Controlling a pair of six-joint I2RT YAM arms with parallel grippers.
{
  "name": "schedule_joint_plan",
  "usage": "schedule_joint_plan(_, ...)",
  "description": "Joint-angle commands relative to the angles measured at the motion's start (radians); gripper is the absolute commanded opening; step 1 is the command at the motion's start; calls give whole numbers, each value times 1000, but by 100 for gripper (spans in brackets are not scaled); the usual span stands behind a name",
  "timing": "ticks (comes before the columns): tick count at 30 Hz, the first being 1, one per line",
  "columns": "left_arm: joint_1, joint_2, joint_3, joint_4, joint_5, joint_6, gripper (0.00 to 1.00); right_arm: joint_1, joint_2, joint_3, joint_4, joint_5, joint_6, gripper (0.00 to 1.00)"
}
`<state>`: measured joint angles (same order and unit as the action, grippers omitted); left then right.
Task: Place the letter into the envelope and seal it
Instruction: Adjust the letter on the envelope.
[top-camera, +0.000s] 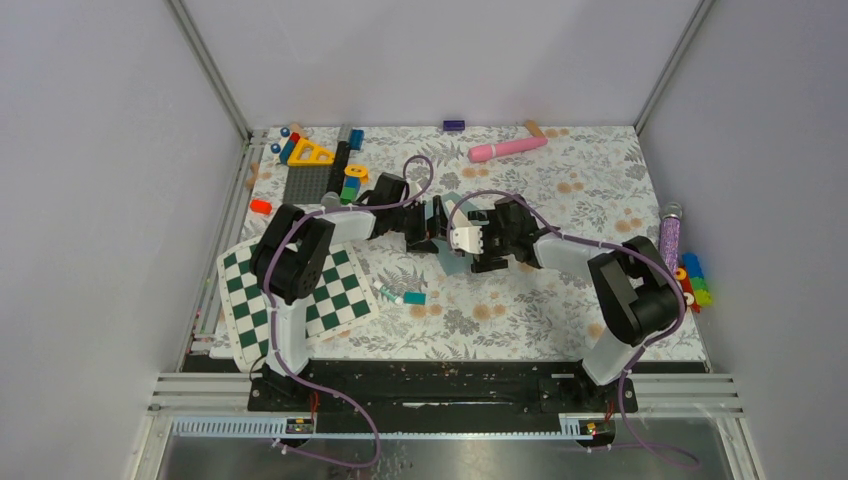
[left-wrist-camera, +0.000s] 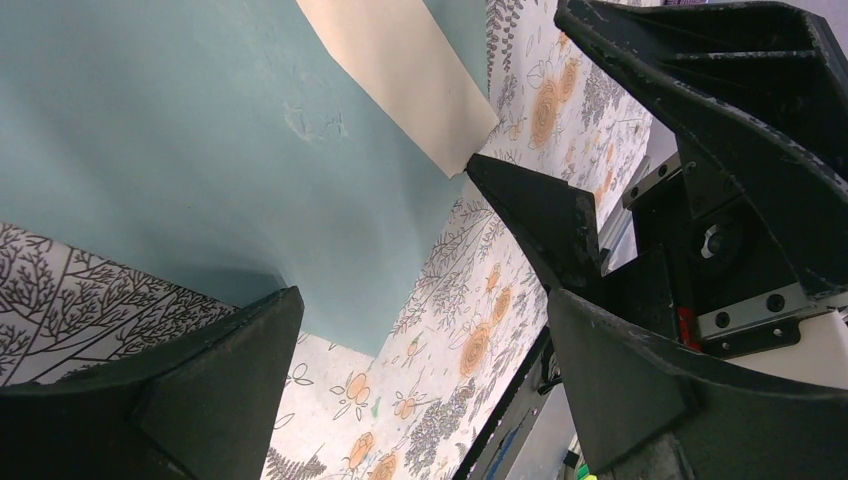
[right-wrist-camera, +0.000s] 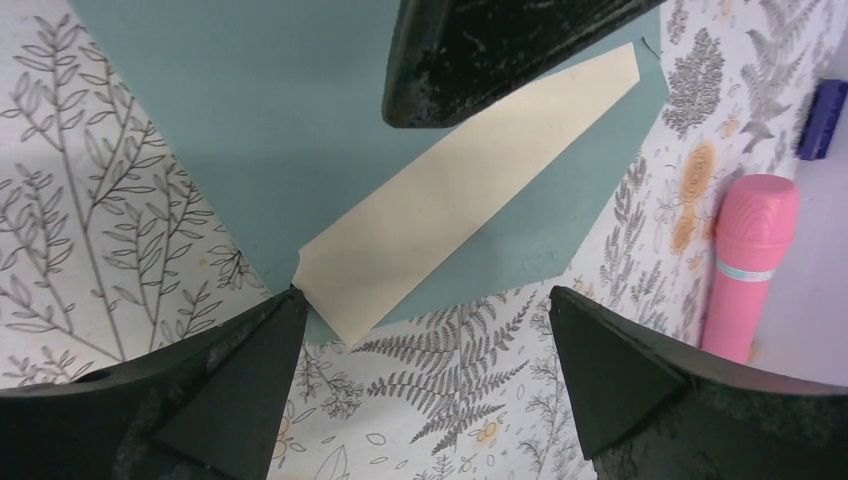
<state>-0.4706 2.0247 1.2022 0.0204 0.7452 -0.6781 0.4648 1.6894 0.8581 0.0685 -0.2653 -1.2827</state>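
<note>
Left tool (left-wrist-camera: 425, 300): jaws spread wide, nothing in them. Right tool (right-wrist-camera: 428, 295): the same, released and empty. The two meet nose to nose over the envelope (right-wrist-camera: 250, 120), with a left finger hanging across its top edge in the right wrist view.

Envelope lies flat on the worktop (right-wrist-camera: 120, 200). The letter (right-wrist-camera: 450, 210) shows as a slanted cream strip across the envelope's lower right part. It looks partly tucked under the upper teal layer, with the open flap beneath the strip, but I can't be sure. One corner pokes past the envelope's near edge, just beside the right tool's left finger (right-wrist-camera: 220, 390). The far end stops short of the envelope's right corner.

Judgement: insertion unfinished, flap not yet folded.

Risks from here:
- Letter sits askew. Folding the flap now would trap the exposed strip and crease it, or leave the corner hanging out.
- Only a left finger pins the envelope. A push on the letter may slide both across the worktop instead of seating the sheet.
- Thin paper pushed at one corner will likely buckle rather than travel.
- The tools are very close, so a careless move risks fingers clashing above the envelope.
</note>
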Motion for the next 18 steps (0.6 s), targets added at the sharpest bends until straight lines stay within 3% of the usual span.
schedule_joint_plan(1, 4, -15, -8, 22, 21, 18, 99, 25, 36, -38, 95, 32, -33, 100)
schedule_joint_plan(13, 3, -17, -12, 26, 19, 18, 99, 58, 64, -52, 153, 30, -7, 100)
schedule_joint_plan(18, 3, -14, -12, 26, 19, 18, 99, 68, 77, -82, 271, 65, 34, 100)
